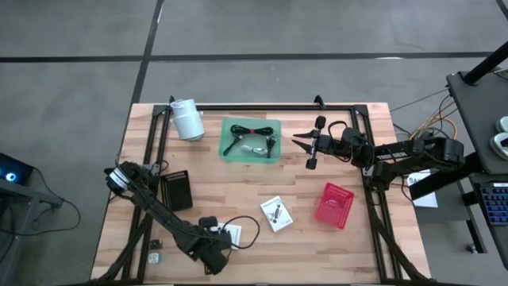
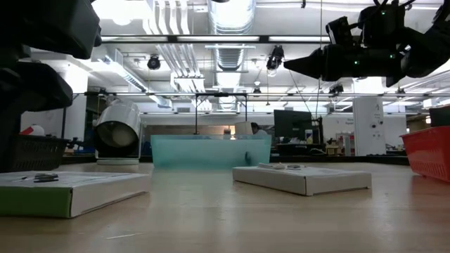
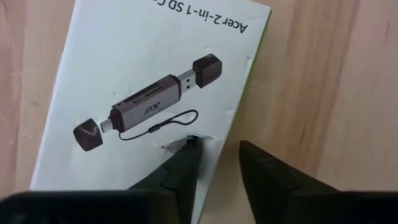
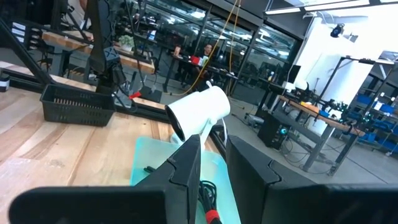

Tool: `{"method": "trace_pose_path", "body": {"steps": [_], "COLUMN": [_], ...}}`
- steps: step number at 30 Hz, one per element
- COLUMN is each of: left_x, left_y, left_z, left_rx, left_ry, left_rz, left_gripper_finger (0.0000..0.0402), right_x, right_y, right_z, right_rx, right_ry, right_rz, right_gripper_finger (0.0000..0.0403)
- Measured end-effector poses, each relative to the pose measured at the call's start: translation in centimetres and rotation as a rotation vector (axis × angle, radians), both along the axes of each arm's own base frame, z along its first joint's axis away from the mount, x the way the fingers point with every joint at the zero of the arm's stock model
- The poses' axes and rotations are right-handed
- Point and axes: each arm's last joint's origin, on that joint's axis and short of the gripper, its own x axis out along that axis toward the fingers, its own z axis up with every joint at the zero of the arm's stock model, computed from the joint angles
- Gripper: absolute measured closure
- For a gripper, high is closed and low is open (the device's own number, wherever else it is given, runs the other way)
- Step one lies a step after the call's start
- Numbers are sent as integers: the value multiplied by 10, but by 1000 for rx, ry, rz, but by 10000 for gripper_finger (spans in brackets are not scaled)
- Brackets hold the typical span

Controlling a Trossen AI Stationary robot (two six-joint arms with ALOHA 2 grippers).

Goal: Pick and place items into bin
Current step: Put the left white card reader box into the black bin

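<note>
The left gripper (image 3: 216,155) sits low over the white box (image 3: 149,93), fingers slightly apart astride its edge, one tip on the printed face. The right gripper (image 1: 300,143) hovers beside the green bin (image 1: 251,141), fingers nearly together and empty; cables (image 1: 248,132) lie inside it.

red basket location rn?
High view: the red basket sits on the table's right side, toward the near edge, right of the small white box and below the right gripper.
</note>
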Motion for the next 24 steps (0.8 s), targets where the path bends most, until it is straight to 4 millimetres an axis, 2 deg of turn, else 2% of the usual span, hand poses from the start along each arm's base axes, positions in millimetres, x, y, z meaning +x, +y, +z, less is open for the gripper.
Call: {"method": "trace_pose_path", "body": {"steps": [8, 15, 21, 24], "left_x": [0, 0, -2, -5], "left_y": [0, 1, 4, 7], "left_z": [-3, 5, 26, 45], "left_rx": [12, -7, -20, -16], "left_ry": [3, -11, -40, -86], "left_rz": [-48, -54, -48, -34], "left_gripper_finger": [393, 399, 400, 401], "right_x": [0, 0, 0, 0], "right_y": [0, 0, 0, 0], "right_z": [0, 0, 0, 0], "right_rx": [0, 0, 0, -1], "right_ry": [0, 0, -1, 0], "right_rz": [0, 0, 0, 1], "right_gripper_finger": [337, 337, 337, 337]}}
